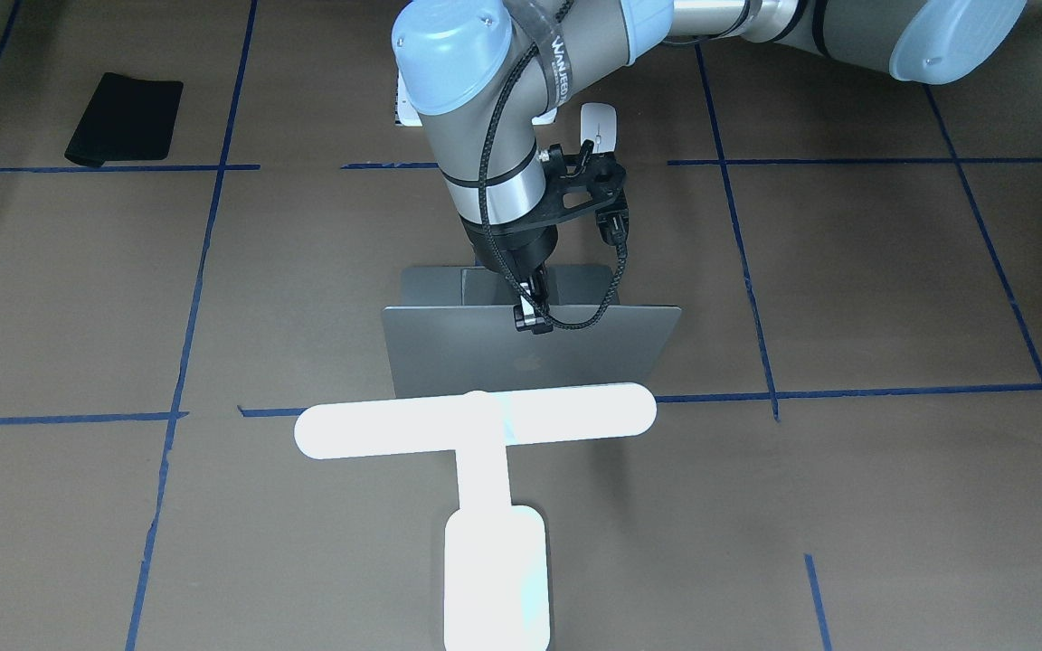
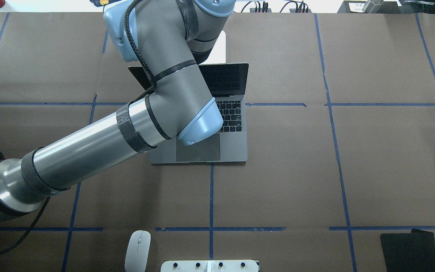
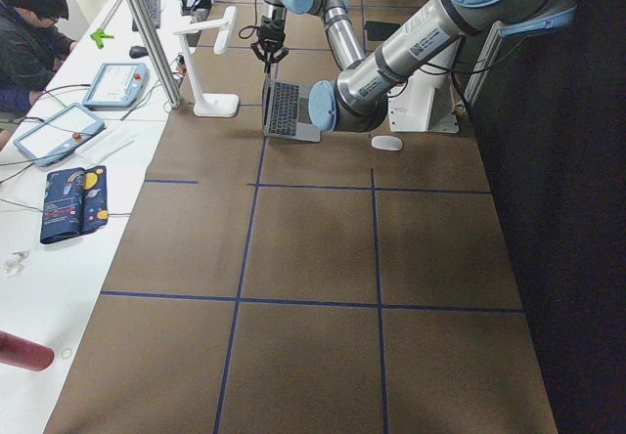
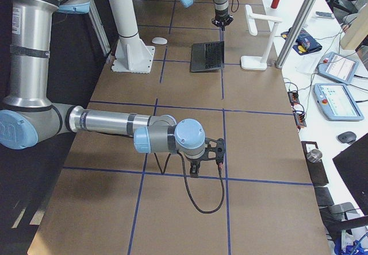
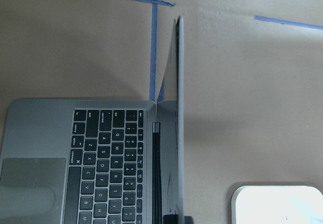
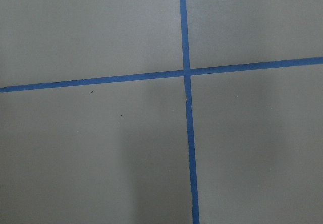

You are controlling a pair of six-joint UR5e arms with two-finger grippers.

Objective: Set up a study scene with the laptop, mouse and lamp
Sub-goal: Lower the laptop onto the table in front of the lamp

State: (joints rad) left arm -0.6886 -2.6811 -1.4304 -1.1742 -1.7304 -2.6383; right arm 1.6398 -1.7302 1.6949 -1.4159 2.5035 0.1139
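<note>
Nearest the robot's base we see the small, smooth white oval mouse (image 2: 138,245). It lies flat on the brown paper-covered counter (image 2: 353,170), well apart from everything else and not yet set beside the computer. Farther out, mid-counter, sits the slim space-grey metal laptop (image 2: 233,145), with its base flat, its keyboard toward the robot and its lid raised roughly upright. The left hand (image 1: 532,315) is at the lid's top edge, its fingers pinched together on that thin rim. We judge it grips there because the rim gives the most leverage for swinging the screen to a working angle. Beyond the lid stands the glowing white T-shaped lamp (image 1: 476,425), its bar just behind the screen, presumably to light the keys. The right hand (image 4: 195,170) hangs over bare counter far off to the side, and we cannot tell whether its fingers are apart or together.
</note>
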